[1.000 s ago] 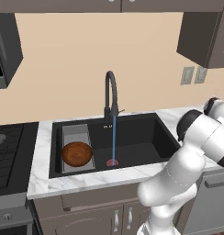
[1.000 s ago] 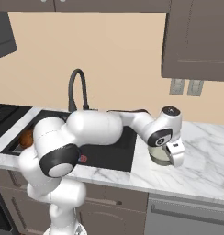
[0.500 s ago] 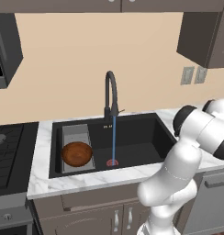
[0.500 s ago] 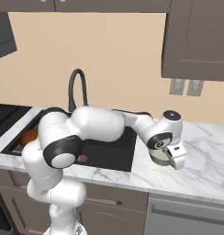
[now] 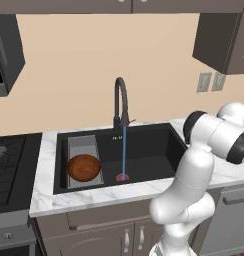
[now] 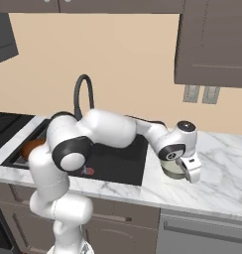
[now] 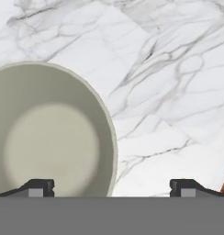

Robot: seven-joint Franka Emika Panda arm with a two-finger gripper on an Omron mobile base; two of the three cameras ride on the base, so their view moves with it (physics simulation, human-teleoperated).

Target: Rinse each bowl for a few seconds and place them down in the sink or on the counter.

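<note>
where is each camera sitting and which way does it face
left base view: behind the arm's left, facing the sink and running faucet; arm rises lower right.
right base view: behind its right, facing the counter; arm from lower left.
hand view: looks down past the open end effector at the cream bowl.
Base views share the reddish-brown bowl.

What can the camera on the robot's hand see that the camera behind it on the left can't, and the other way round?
The hand view looks straight down on the pale bowl with the gripper above its rim, jaws wide open, one fingertip over the bowl and the other over bare marble. The left base view takes in the sink, the faucet running water, and the brown bowl on the grey tray. Both show the white marble counter.
</note>
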